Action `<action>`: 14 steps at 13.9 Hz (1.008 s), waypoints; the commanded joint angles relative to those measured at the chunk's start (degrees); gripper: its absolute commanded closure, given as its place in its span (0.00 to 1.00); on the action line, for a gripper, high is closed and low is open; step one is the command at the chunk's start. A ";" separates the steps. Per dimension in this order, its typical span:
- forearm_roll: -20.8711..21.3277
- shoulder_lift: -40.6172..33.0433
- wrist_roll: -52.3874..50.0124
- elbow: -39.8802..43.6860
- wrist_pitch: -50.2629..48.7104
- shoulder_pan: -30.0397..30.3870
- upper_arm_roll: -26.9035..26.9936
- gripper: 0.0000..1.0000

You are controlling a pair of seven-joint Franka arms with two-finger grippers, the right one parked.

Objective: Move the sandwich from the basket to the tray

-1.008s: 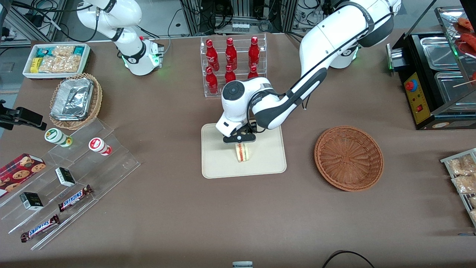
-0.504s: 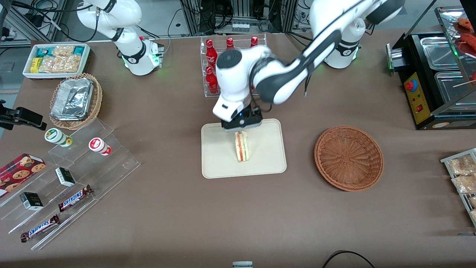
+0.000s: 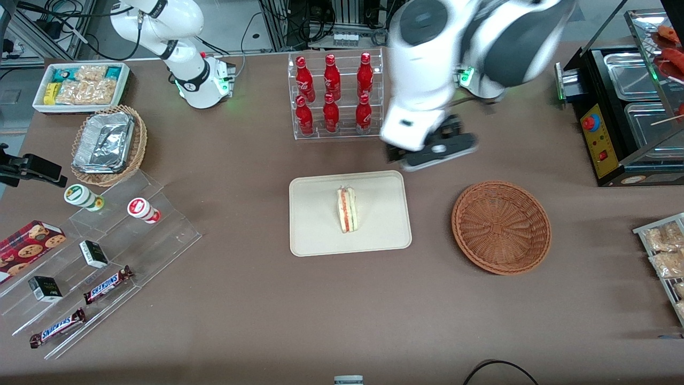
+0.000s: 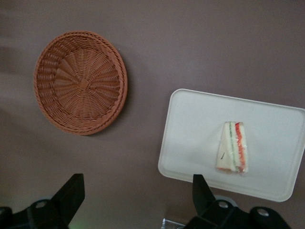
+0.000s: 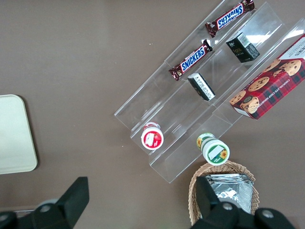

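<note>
The sandwich (image 3: 347,209) lies on the cream tray (image 3: 315,235), near its middle, with the red and green filling showing. It also shows in the left wrist view (image 4: 232,154) on the tray (image 4: 190,143). The reddish-brown wicker basket (image 3: 501,226) is empty and sits beside the tray toward the working arm's end; the wrist view shows it too (image 4: 81,82). My left gripper (image 3: 434,152) is raised high above the table, farther from the front camera than the tray and basket. Its fingers (image 4: 72,191) are spread wide and hold nothing.
A clear rack of red bottles (image 3: 334,93) stands farther back than the tray. A foil-lined basket (image 3: 107,144), a white snack bin (image 3: 80,85) and clear display steps with snacks (image 3: 96,267) lie toward the parked arm's end. A black food warmer (image 3: 625,107) stands at the working arm's end.
My gripper let go of the sandwich on the tray, then rose and swung away toward the working arm's end. The sandwich stays on the tray.
</note>
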 commanded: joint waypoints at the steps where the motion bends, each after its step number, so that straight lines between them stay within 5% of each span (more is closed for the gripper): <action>1: -7.01 -6.98 14.26 -1.17 -3.20 1.56 9.31 0.00; 3: -12.20 -10.77 25.67 -1.87 -4.43 -0.20 19.34 0.00; 6: -14.50 -12.63 40.99 -2.14 -6.01 -0.82 29.38 0.00; 14: -16.09 -13.07 53.15 -2.40 -5.67 -0.12 38.55 0.00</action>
